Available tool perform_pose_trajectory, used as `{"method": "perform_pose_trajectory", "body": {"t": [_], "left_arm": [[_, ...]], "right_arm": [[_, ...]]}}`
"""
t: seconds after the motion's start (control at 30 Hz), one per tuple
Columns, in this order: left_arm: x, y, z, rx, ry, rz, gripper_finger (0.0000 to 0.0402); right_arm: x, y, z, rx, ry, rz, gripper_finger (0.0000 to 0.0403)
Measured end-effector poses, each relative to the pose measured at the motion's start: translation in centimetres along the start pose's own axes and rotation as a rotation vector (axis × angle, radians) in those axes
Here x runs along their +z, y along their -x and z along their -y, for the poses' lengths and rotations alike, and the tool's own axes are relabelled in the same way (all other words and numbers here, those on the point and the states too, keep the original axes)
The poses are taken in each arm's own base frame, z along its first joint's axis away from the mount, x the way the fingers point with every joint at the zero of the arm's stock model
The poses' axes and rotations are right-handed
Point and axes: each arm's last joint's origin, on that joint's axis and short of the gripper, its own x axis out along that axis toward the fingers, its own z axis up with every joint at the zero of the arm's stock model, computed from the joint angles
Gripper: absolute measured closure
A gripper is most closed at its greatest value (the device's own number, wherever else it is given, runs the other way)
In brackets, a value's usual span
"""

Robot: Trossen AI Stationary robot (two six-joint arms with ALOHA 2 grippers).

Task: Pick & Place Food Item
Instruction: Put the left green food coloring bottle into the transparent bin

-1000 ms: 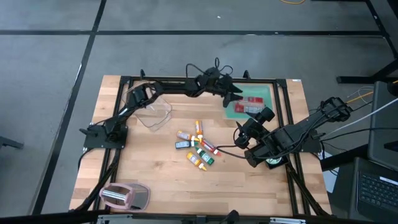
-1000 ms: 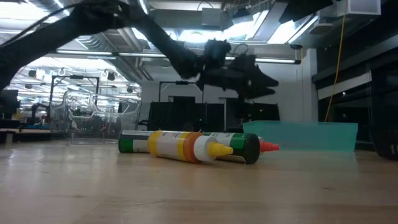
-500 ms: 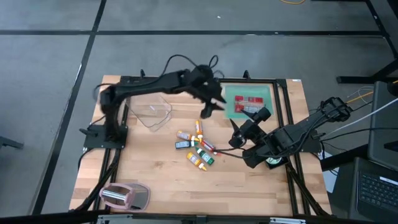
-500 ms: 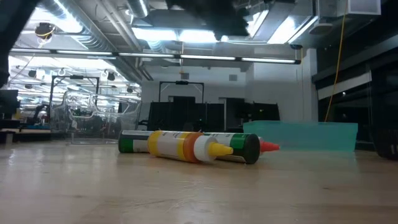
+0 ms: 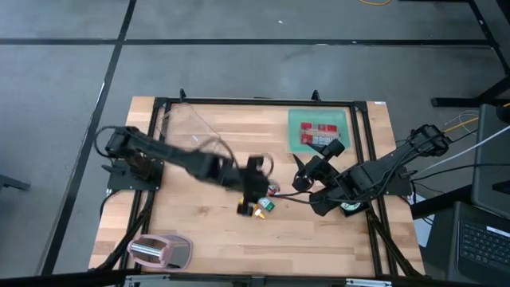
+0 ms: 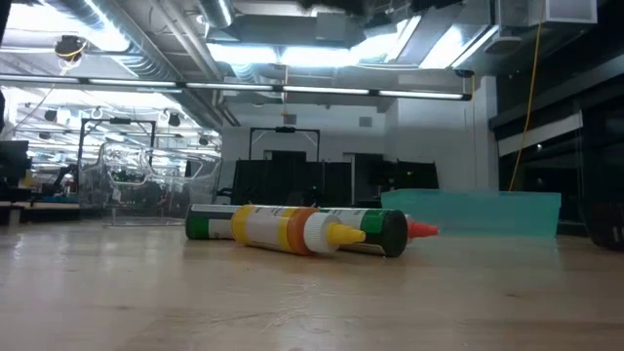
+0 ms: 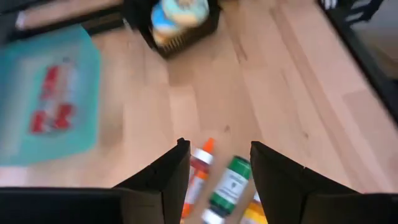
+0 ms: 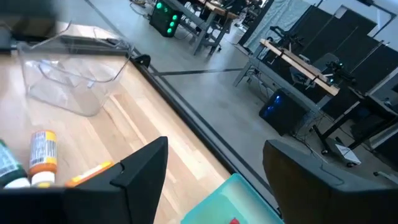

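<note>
Bottles [image 5: 256, 201] of condiment lie heaped mid-table, none lifted. Left gripper [image 7: 214, 163] hangs directly over them, fingers parted, empty. Right gripper [image 8: 214, 163] waits alongside (jaws wide). Beyond, the teal tray [image 5: 344, 131] already carries red packets [image 5: 317, 135]; picking remains.

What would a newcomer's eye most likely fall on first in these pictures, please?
Probably the left gripper, its fingers open, well above the cluster of small bottles at the table's middle. Next, the teal tray with red packets at the far right, and the right gripper waiting open just in front of it.
</note>
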Motion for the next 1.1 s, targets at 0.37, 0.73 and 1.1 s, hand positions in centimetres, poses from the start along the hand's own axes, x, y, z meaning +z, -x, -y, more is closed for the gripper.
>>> {"method": "perform_pose_trajectory", "body": {"t": [0.37,0.73,1.1], "left_arm": [[-10.8,-5.4,3.3,0.189,0.222,0.001,0.0238],[-12.9,-5.7,1.4,0.212,0.363,-0.188,0.0238],[-13.5,-6.6,0.9,0.199,0.381,-0.232,0.0238]], "right_arm": [[0.0,-0.5,0.1,0.004,0.033,-0.02,0.0144],[0.0,-1.5,0.2,0.046,0.015,-0.085,0.0144],[0.0,-1.5,0.2,0.058,0.014,-0.092,0.0144]]}}
